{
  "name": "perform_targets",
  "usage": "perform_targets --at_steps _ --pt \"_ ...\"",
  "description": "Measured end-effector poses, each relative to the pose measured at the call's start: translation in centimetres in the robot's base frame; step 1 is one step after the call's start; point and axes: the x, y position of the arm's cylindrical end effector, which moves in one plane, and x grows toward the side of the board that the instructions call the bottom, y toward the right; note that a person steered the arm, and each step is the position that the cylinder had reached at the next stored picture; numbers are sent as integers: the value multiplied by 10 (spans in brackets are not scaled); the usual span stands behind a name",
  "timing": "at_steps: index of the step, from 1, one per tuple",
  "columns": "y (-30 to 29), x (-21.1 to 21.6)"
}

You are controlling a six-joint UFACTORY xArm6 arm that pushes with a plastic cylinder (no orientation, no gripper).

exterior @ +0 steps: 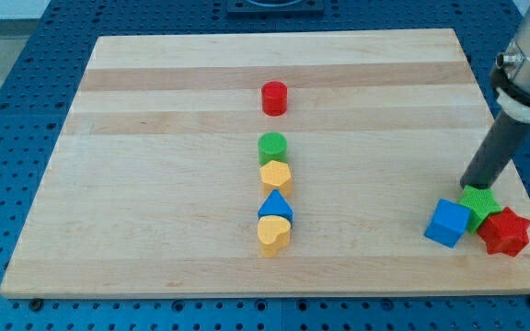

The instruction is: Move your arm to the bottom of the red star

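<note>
The red star (505,232) lies near the board's bottom right corner. It touches a green star (479,203) at its upper left, and a blue cube (448,222) sits to the left of both. My tip (467,187) is the lower end of the dark rod that comes down from the view's upper right. It stands at the green star's top left edge, above and to the left of the red star. The green star lies between my tip and the red star.
A column of blocks runs down the board's middle: a red cylinder (274,97), a green cylinder (272,147), a yellow hexagon (275,176), a blue triangle (276,206) and a yellow heart (273,235). The wooden board's right edge (495,129) is close to the star group.
</note>
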Motion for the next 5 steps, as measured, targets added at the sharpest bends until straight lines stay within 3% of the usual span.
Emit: perform_targets --at_steps 1,3,5 --pt "23 -11" --pt "78 50" --pt "91 94"
